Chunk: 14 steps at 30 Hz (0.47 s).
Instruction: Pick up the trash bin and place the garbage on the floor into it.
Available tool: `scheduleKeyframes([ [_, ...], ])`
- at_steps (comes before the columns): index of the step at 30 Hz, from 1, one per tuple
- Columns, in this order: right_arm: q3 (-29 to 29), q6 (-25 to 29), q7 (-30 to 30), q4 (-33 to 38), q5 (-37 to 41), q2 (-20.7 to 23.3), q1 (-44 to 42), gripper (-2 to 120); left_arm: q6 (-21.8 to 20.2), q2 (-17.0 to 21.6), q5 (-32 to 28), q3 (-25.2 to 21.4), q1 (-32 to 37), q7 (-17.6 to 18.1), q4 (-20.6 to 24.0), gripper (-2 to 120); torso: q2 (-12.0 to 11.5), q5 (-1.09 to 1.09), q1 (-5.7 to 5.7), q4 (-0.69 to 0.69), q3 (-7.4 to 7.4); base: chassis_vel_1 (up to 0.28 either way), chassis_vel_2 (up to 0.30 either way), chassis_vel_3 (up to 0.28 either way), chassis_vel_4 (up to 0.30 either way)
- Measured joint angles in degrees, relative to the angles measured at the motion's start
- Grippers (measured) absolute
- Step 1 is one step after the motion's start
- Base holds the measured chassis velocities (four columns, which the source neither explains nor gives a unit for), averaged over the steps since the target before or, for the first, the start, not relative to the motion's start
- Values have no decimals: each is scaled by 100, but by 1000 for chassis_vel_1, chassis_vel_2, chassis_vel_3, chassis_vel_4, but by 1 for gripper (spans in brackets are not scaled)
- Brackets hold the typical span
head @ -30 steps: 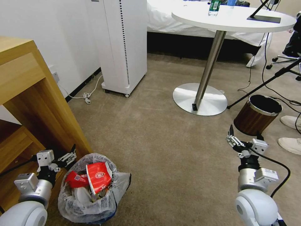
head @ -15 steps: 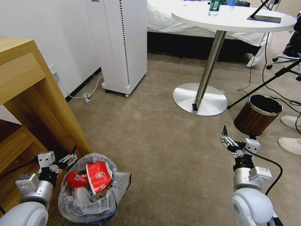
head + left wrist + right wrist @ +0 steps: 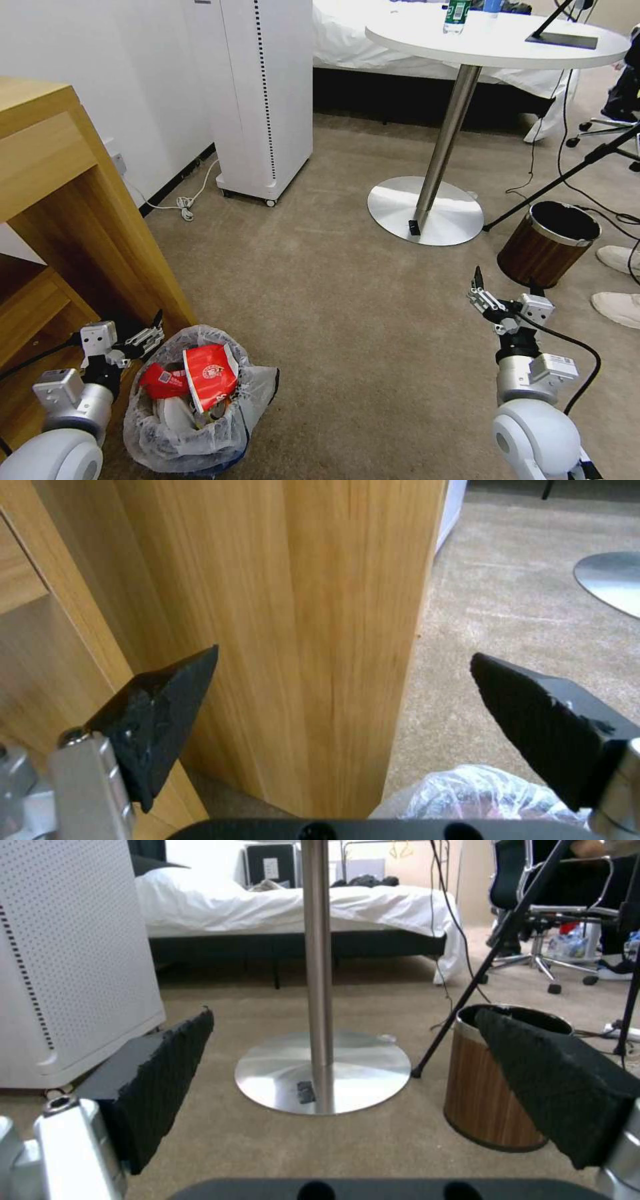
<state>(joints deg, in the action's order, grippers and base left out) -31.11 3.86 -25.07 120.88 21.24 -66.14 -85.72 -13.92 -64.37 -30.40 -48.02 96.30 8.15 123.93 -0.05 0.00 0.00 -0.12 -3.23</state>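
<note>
The left gripper (image 3: 150, 332), its black fingers spread wide and holding nothing, hangs low beside the wooden desk (image 3: 53, 200) with the trash bin (image 3: 193, 407) just to its right on the floor (image 3: 333, 320), close but not touching. The bin's crinkled plastic bag holds the garbage (image 3: 200, 383), red wrappers and a red-and-white paper packet on top, while whatever lies deeper is hidden by the bag and the bin's base runs to the picture's lower edge. The right gripper (image 3: 510, 297), also spread and empty, hangs well apart over bare carpet, near a brown wood-look bin (image 3: 547, 243) beside the round table's steel base (image 3: 427, 210).
</note>
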Motion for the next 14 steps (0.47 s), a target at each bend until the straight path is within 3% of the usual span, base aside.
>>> scheduleKeyframes([
  [14,-1,-2,-3,3,0,1,0,100,-4,0,1,-1,1,5,3,100,0,0,0,0,0,0,0,0,0],
])
